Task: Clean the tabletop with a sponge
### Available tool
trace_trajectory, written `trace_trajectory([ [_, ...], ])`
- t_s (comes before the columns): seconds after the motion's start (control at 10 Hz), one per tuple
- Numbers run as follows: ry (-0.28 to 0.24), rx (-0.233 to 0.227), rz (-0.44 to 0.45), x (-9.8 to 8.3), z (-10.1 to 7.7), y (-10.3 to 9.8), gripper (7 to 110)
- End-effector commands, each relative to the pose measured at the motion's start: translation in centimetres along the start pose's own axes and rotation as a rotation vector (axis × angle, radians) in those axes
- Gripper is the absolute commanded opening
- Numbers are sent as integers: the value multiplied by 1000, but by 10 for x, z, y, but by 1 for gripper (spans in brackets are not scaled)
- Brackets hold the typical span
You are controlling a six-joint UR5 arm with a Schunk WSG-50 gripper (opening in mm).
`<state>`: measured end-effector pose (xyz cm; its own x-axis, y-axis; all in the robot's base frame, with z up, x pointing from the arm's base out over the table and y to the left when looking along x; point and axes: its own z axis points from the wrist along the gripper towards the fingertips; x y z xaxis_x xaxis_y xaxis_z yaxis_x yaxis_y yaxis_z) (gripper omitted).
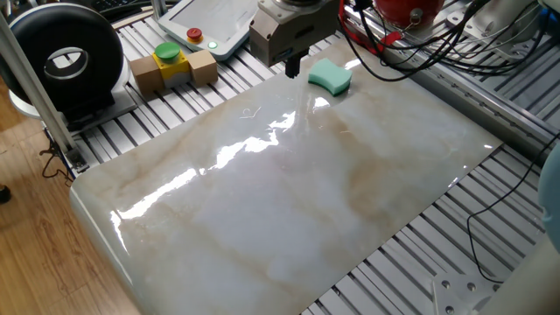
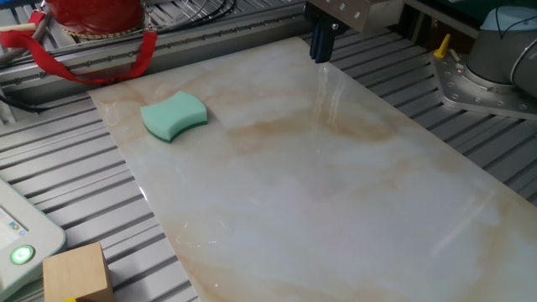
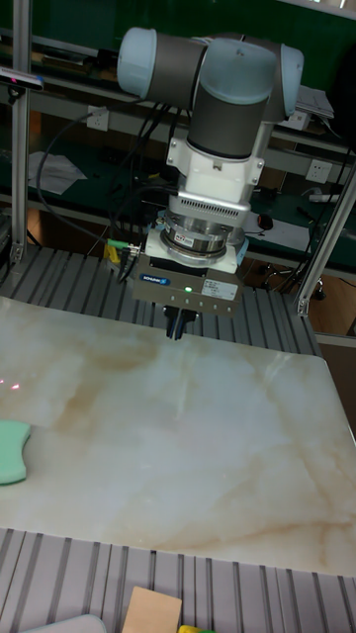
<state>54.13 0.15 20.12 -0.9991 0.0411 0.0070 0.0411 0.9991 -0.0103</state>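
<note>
The teal-green sponge (image 1: 330, 77) (image 2: 174, 116) lies flat on a far corner of the marble tabletop (image 1: 289, 201) (image 2: 336, 201); in the tall view the sponge (image 3: 12, 452) sits at the left edge of the tabletop (image 3: 188, 445). My gripper (image 1: 292, 66) (image 2: 321, 52) (image 3: 176, 326) hangs point-down high above the slab's edge, well to one side of the sponge. Its dark fingers are pressed together with nothing between them.
A yellow-and-green button between wooden blocks (image 1: 173, 66), a black round device (image 1: 63, 61) and a white pendant (image 1: 206, 26) stand on the slatted aluminium frame (image 1: 411, 254). A red object with cables (image 2: 92, 17) sits behind the sponge. The arm's base (image 2: 499, 59) is beside the slab.
</note>
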Motion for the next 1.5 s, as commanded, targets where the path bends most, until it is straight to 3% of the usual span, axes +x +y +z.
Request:
trace_trajectory([
  [0.0,22,-3,-22,6,-2,0,7],
  [0.2,15,-5,-49,4,-2,0,7],
  [0.6,17,-39,-5,4,-2,9,7],
  [0.9,12,-18,23,3,-2,4,7],
  [1.4,21,-13,-25,5,-2,3,7],
])
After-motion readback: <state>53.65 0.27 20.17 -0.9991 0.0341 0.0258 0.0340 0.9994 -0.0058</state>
